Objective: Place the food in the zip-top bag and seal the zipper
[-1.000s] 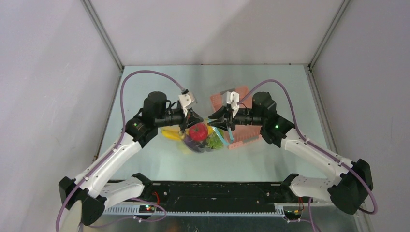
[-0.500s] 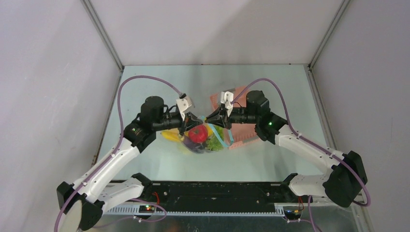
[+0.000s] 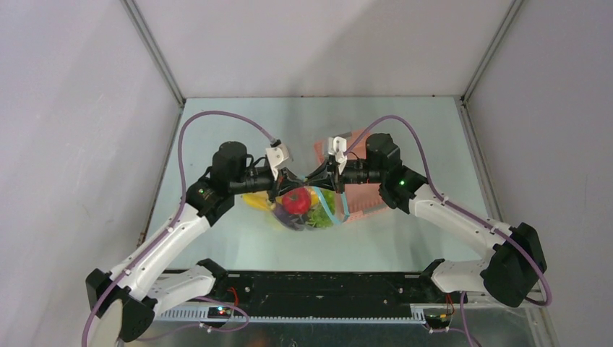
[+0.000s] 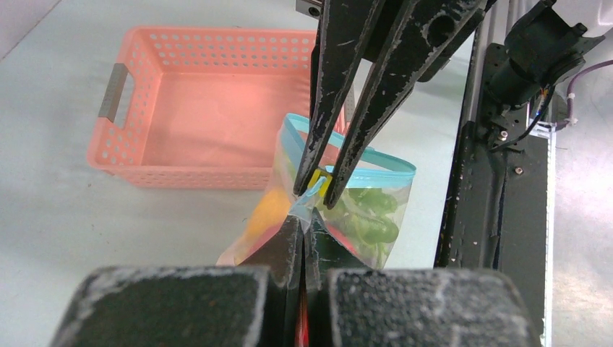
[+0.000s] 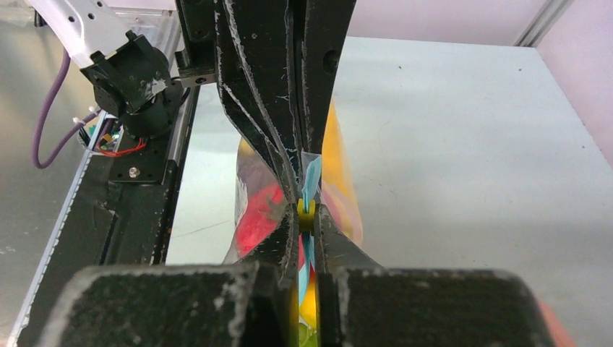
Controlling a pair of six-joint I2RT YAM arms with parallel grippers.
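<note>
The clear zip-top bag [image 3: 303,211] hangs between my two grippers above the table. Inside it lies the food: a red round fruit [image 3: 295,200], green pieces [image 4: 370,217] and yellow pieces [image 4: 266,211]. My left gripper [image 4: 306,220] is shut on the bag's top corner, at the end of the light blue zipper [image 4: 365,155]. Facing it tip to tip, my right gripper [image 5: 306,210] is shut on the zipper at its small yellow slider. In the top view the left gripper [image 3: 289,182] and right gripper [image 3: 312,179] almost touch.
An empty pink plastic basket [image 4: 195,108] sits on the table just behind and to the right of the bag [image 3: 365,189]. A black base rail [image 3: 325,285] runs along the near edge. Grey enclosure walls stand on three sides.
My right gripper has moved left toward the left one and closed its jaws on the zipper's yellow slider. The left gripper kept its hold on the bag.
</note>
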